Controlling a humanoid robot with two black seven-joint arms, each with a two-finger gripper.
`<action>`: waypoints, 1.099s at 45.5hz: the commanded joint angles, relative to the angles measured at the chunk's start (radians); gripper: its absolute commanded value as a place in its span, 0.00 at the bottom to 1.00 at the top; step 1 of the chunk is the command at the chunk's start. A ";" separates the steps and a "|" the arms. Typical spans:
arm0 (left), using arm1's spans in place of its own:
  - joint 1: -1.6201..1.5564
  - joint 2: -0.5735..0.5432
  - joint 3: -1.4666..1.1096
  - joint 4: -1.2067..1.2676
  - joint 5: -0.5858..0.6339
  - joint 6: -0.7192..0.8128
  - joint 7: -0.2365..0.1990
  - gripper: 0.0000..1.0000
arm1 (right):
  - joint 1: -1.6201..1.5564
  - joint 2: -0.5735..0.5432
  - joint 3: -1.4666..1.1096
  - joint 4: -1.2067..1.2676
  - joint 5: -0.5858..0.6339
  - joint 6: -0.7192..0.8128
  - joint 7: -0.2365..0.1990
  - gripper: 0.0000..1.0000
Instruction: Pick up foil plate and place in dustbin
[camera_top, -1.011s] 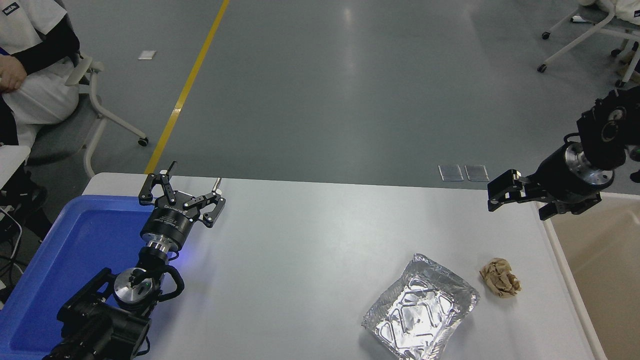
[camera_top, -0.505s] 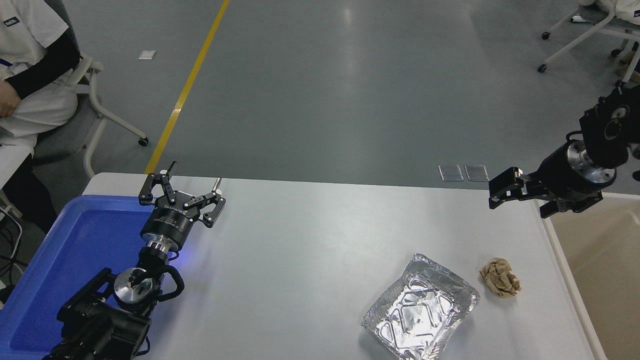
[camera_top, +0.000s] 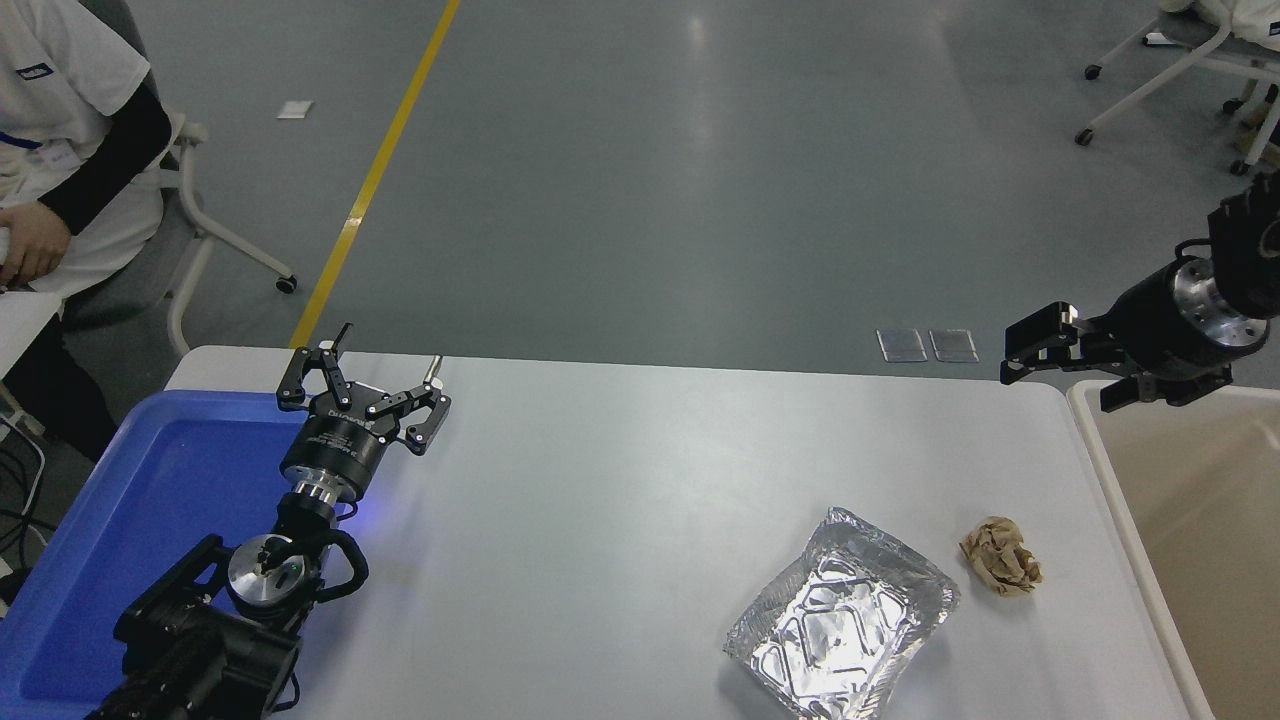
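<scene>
The foil plate (camera_top: 842, 628), a shiny silver rectangular tray, lies empty on the white table (camera_top: 620, 500) at the front right. The dustbin (camera_top: 1112, 490), beige with a white rim, stands against the table's right edge and is cut off by the picture's edge. My right gripper (camera_top: 1058, 378) is open and empty, raised over the bin's far left corner and well behind the plate. My left gripper (camera_top: 390, 348) is open and empty, parked at the lower left by the blue tray.
A crumpled brown paper ball (camera_top: 1000, 568) lies just right of the foil plate, between it and the bin. A blue plastic tray (camera_top: 100, 520) sits at the table's left end. A seated person (camera_top: 60, 120) is at the far left; wheeled chairs stand on the floor.
My right gripper has moved right and slightly up, from over the table's far right corner to over the bin's corner. The person's arm has shifted. The plate has not moved.
</scene>
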 joint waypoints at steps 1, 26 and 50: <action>0.000 0.000 0.000 0.000 0.000 0.000 0.000 0.99 | 0.000 -0.020 0.014 -0.015 0.001 0.000 0.000 1.00; 0.000 0.000 0.000 0.000 0.000 0.000 0.000 0.99 | 0.077 -0.259 0.001 0.366 -0.212 -0.020 0.000 1.00; 0.000 0.000 0.001 0.000 0.000 0.000 0.000 0.99 | -0.245 -0.260 0.079 0.416 -0.282 -0.379 0.011 1.00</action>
